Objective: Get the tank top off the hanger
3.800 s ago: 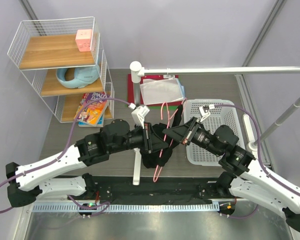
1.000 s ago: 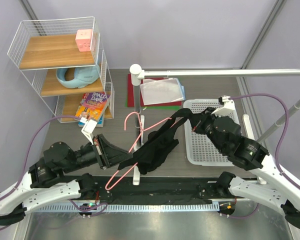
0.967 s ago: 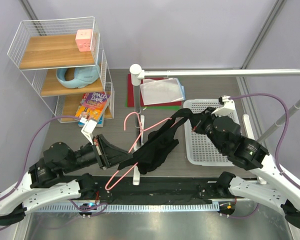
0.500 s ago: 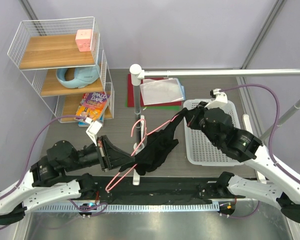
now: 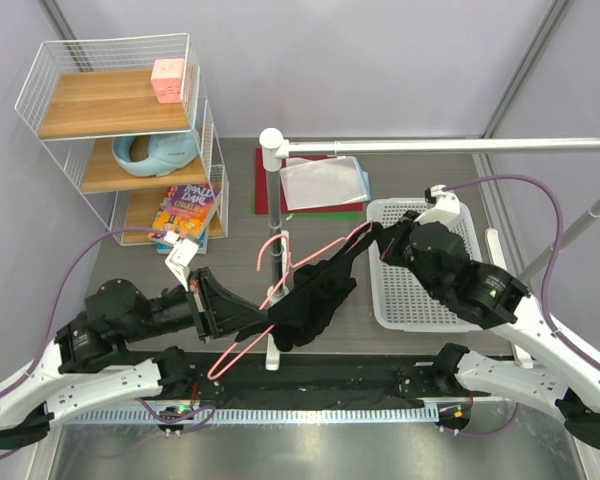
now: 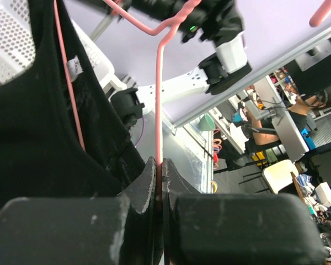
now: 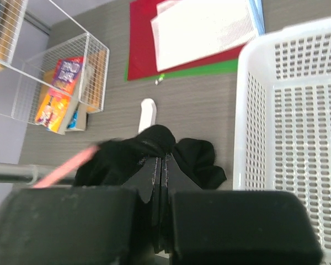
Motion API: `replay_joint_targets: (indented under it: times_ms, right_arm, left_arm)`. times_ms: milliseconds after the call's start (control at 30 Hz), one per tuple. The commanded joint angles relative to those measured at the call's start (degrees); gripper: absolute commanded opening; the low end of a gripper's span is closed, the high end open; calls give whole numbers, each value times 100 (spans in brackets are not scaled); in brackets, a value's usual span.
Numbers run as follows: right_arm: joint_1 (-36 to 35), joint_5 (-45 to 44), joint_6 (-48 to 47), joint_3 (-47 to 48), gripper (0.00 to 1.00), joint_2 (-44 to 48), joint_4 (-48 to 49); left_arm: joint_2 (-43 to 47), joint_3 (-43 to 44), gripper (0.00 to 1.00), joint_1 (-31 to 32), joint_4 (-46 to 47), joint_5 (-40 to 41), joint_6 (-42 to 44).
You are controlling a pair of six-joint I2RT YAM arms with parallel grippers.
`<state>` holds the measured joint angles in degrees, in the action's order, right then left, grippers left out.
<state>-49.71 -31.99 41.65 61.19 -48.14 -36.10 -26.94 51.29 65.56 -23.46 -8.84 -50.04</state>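
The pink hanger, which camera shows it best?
The top external view: the hanger shows nearly whole, hook to bottom corner, partly under the tank top. The left wrist view shows only wire sections, one pinched by the left gripper. The right wrist view shows one blurry piece.

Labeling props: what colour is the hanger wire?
Pink: the hanger shows clearest in the left wrist view.

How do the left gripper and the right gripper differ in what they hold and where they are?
The left gripper clamps the wire of the pink hanger; the right gripper pinches the black tank top. The left gripper sits left of the tank top, the right gripper beside the white basket. Both are shut.
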Motion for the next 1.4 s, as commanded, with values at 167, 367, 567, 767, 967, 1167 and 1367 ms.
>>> replay_joint_targets:
  times_ms: [167,367,567,767,967,1167,1367]
  right_arm:
    - [14,290,247,-406,1,392,-82]
    - [14,1761,-252,-817,1,788,410]
    - [14,2398,-666,-1170,1,938,226]
    - [14,2768,-1070,-944,32,982,-19]
    - [14,2742,-1571,-284,69,1289,-854]
    - [14,2583,-2351,269,89,1940,-1127]
    - [14,4348,-3364,963,92,1712,-988]
  left_arm:
    - [-223,637,0,1,553,-153,135]
    - [-715,952,0,1,457,-22,258]
    - [-919,980,0,1,272,207,215]
    - [-848,953,0,1,80,251,-5]
    - [-804,1155,0,1,-254,85,-76]
    - [-778,1357,0,1,-641,-564,-24]
    - [-769,1305,0,1,-844,-1233,30]
